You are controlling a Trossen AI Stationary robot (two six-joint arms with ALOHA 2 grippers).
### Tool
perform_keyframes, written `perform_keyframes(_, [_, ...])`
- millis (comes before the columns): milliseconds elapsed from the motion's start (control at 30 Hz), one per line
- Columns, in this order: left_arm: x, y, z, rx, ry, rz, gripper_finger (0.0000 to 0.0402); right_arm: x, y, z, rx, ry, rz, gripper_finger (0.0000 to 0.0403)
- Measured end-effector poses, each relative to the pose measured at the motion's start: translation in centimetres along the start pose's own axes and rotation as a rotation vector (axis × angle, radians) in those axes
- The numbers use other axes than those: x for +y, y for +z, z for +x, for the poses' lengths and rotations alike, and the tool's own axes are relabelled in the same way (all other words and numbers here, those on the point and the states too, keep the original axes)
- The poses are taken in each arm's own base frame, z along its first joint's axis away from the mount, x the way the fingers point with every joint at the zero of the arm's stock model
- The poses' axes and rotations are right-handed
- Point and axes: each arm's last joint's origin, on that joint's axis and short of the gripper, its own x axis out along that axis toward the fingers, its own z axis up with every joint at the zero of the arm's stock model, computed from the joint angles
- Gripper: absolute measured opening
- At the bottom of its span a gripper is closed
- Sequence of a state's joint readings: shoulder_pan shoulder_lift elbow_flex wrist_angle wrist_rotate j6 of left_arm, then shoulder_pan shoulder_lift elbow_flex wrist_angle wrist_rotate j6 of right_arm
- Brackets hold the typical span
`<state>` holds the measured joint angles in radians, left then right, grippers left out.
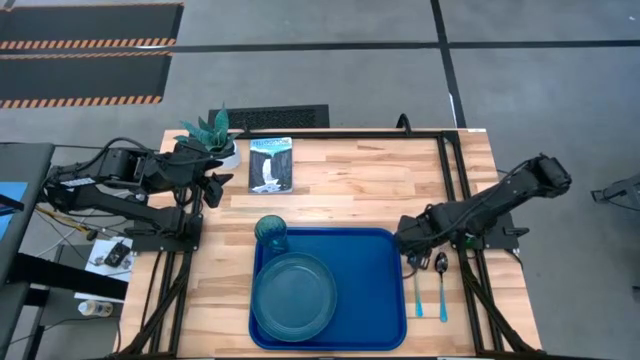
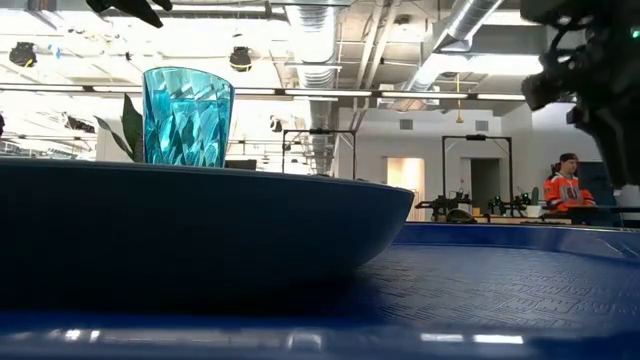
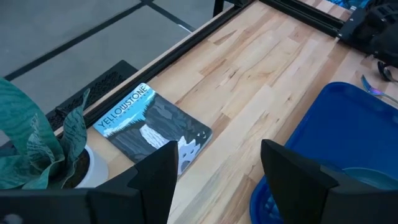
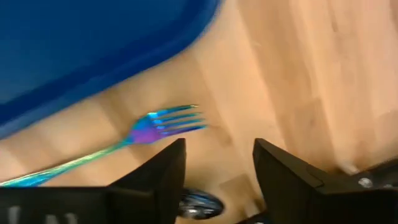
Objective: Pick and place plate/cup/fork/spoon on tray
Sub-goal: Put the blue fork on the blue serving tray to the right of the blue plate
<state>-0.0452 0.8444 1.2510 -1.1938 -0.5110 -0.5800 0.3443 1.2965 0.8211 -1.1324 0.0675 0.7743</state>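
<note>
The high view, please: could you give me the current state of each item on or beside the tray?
Round teal-blue plate: lying on the royal-blue rectangular tray.
Translucent teal tumbler cup: upright on the tray.
Light-blue-handled fork: on the wooden table, off the tray.
Dark-bowled spoon: on the table beside the fork.
Right end effector: open, over the fork, empty.
Left end effector: open, empty.

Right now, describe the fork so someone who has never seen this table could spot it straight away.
Find the big blue tray at the table's front; the fork lies on the bare wood just off its right edge, below the right gripper. Beside it, farther from the tray, lies the spoon: the fork has iridescent tines, the spoon a dark oval bowl.
</note>
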Motion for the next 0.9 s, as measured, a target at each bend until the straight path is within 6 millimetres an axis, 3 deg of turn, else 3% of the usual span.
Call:
perform_keyframes(200, [0.0, 0.0, 0.0, -0.001, 0.0, 0.0, 0.0215, -0.3, 0.3, 1.3, -0.03, 0.019, -0.09, 0.0258])
perform_keyframes(333, [0.0, 0.0, 0.0, 0.0, 0.0, 0.0, 0.0215, -0.1, 0.6, 1.6, -0.056, 0.06, -0.18, 0.0259])
perform_keyframes(567, [0.0, 0.0, 0.0, -0.001, 0.001, 0.001, 0.0215, -0.6, 1.3, 1.6, -0.059, 0.09, -0.19, 0.0259])
perform_keyframes(900, [0.0, 0.0, 0.0, 0.002, 0.003, 0.002, 0.0215, -0.9, 0.5, 3.9, -0.016, 0.126, -0.167, 0.026])
